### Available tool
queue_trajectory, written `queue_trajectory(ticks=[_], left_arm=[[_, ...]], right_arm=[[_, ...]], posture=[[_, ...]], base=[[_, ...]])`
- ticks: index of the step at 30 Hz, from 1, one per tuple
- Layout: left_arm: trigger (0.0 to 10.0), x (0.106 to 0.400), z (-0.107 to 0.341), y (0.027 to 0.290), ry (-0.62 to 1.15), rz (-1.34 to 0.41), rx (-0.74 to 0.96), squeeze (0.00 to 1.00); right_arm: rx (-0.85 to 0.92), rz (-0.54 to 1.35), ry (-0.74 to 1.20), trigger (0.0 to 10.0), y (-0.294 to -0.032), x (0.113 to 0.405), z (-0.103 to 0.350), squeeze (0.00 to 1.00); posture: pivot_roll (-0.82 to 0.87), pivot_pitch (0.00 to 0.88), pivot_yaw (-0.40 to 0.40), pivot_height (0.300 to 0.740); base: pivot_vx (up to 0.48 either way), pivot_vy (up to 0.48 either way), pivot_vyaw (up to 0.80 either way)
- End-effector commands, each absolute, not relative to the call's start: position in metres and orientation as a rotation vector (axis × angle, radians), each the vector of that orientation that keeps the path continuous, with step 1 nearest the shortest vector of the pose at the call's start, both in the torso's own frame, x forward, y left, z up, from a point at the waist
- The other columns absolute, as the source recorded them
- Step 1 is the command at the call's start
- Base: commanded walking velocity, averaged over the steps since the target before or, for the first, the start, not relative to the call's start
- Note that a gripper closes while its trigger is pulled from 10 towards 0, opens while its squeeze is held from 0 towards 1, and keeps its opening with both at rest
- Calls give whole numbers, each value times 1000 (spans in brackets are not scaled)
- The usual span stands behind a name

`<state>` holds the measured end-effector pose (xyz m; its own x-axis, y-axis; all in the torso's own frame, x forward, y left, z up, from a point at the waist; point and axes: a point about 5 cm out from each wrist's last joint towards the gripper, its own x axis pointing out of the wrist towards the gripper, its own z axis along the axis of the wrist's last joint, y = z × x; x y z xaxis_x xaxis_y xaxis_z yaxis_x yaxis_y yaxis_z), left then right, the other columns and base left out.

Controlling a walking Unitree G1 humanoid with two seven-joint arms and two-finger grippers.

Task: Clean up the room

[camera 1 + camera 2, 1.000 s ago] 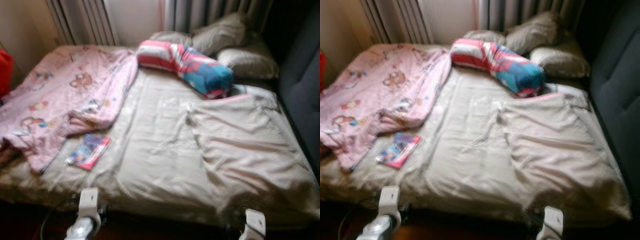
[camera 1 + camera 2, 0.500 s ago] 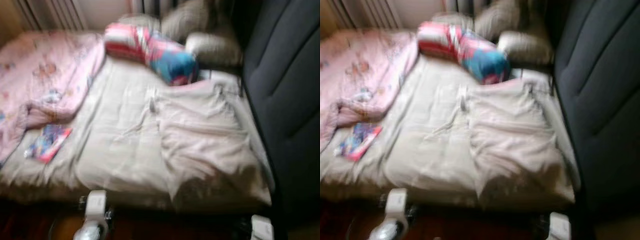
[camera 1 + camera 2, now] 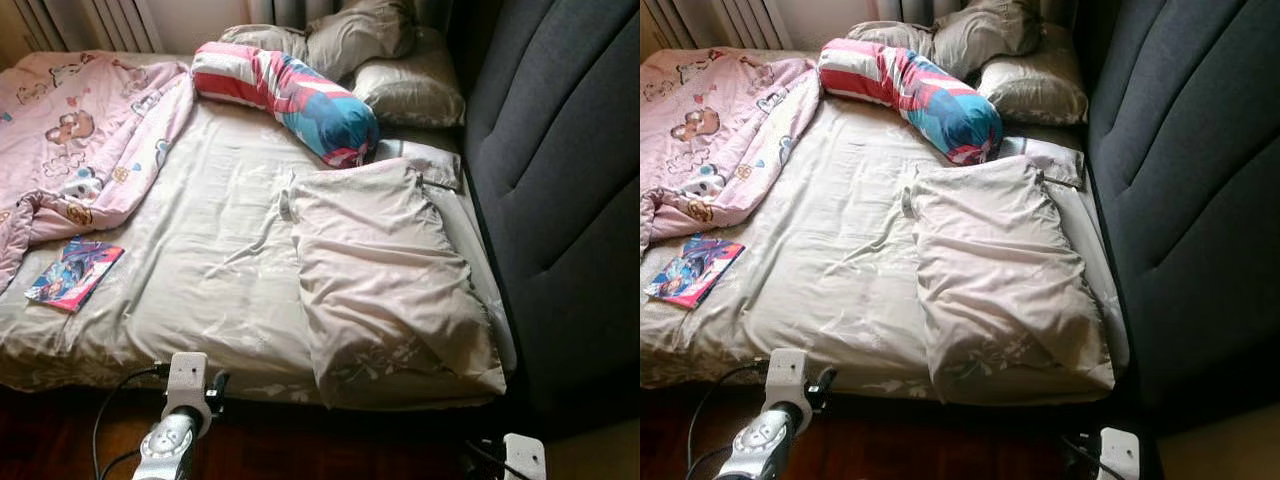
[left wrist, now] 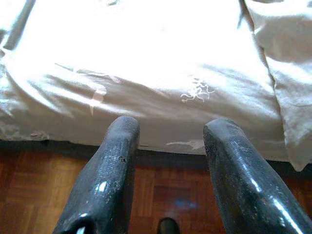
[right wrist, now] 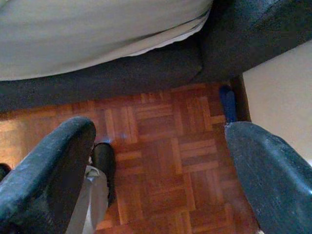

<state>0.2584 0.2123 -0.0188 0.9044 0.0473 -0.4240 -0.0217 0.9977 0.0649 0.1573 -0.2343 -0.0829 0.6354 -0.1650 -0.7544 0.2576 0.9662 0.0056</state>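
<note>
1. Bedroom scene: messy bed [image 3: 200, 280] ahead of me, parquet floor [image 5: 161, 161] under my arms, dark headboard [image 3: 560, 180] on my right.
2. Nothing's picked up yet, so I'd say I'm at the pick-a-target stage. Both arms hang low at the bed's near edge.
3. Left claw [image 4: 168, 146] has its fingers apart with nothing between them, pointing at the sheet's edge. Right claw [image 5: 156, 165] is spread wide over the floor, also empty.
4. Likely first grab: the rumpled pale cloth at the bed's near right, by the headboard.
5. Next I probably need to reach over the mattress.
</note>
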Motion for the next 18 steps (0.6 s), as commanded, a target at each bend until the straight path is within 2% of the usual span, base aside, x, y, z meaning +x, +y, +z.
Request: queue_trajectory(ticks=[1, 7, 8, 9, 10, 11, 15, 18], left_arm=[[10000, 256, -19, 206, 407, 9, 54, 0], [10000, 261, -5, 199, 268, -35, 101, 0], [10000, 261, -2, 201, 240, -31, 106, 0], [10000, 261, -2, 201, 240, -31, 106, 0], [10000, 262, 8, 202, 165, -22, 105, 0], [10000, 262, 11, 201, 134, -24, 102, 0], [10000, 262, 16, 198, 98, -30, 97, 0], [10000, 260, 24, 188, 33, -53, 95, 0]], right_arm=[[109, -244, 843, 10000, -237, 151, -84, 0], [115, -264, 741, 10000, -239, 152, -79, 0], [110, -247, 634, 10000, -235, 180, -65, 0], [110, -247, 634, 10000, -235, 180, -65, 0], [104, -196, 434, 10000, -229, 223, -36, 0], [95, -179, 377, 10000, -228, 233, -28, 0], [88, -167, 334, 10000, -227, 237, -22, 0], [55, -148, 219, 10000, -224, 245, -5, 0]], posture=[[102, 160, -35, 740], [90, 158, -38, 740], [84, 158, -39, 740], [84, 158, -39, 740], [83, 152, -49, 740], [87, 152, -52, 740], [90, 151, -56, 740], [88, 148, -65, 740]], base=[[0, 0, 0], [0, 0, 0], [0, 0, 0], [0, 0, 0], [0, 0, 0], [0, 0, 0], [0, 0, 0], [0, 0, 0]])
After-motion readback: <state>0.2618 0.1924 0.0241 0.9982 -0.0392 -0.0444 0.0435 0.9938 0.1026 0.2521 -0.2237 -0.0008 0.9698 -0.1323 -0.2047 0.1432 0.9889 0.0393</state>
